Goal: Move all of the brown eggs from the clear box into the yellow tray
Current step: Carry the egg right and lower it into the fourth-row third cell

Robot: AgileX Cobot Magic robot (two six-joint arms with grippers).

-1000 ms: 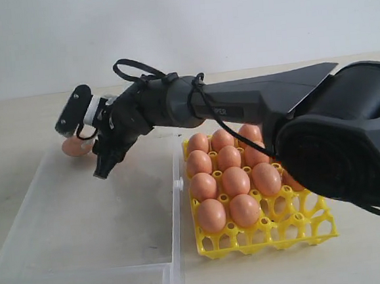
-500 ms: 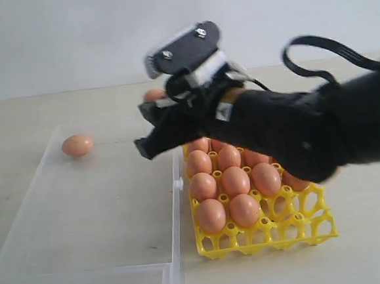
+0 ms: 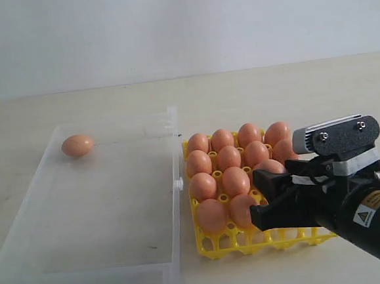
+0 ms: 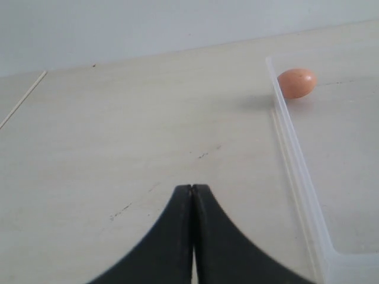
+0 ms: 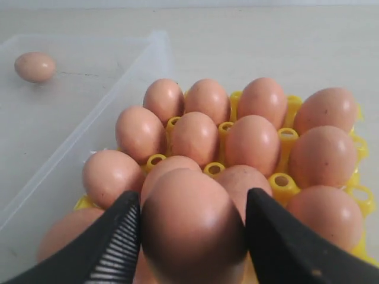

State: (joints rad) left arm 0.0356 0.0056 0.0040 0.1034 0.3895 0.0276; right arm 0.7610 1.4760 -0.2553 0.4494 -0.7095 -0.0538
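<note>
1. A pale bench (image 3: 75, 105) fills the scene, with a plain light wall behind it.
2. The clear box (image 3: 97, 215) lies on the bench at the left of the exterior view. It is shallow, see-through and larger than the tray, and its long side wall stands just beside the tray.
3. The yellow tray (image 3: 224, 243) sits on the bench to the right of the box. Most of its cups hold brown eggs (image 3: 229, 157), packed in rows and touching or nearly touching one another.
4. The right gripper (image 3: 266, 200), black with a grey camera mount on top, hangs over the tray's near right corner and hides the cups there.
5. The left gripper (image 4: 192, 236) shows only in its own wrist view. Its jaws are pressed together with nothing between them, above bare bench just outside the box wall.
6. One brown egg, the held egg (image 5: 190, 222), is clamped between the right gripper's two widely spread jaws, above the eggs already in the tray. Whether it touches a cup I cannot tell.
7. One last egg (image 3: 77, 145) lies alone in the box's far left corner, well apart from the tray.
</note>
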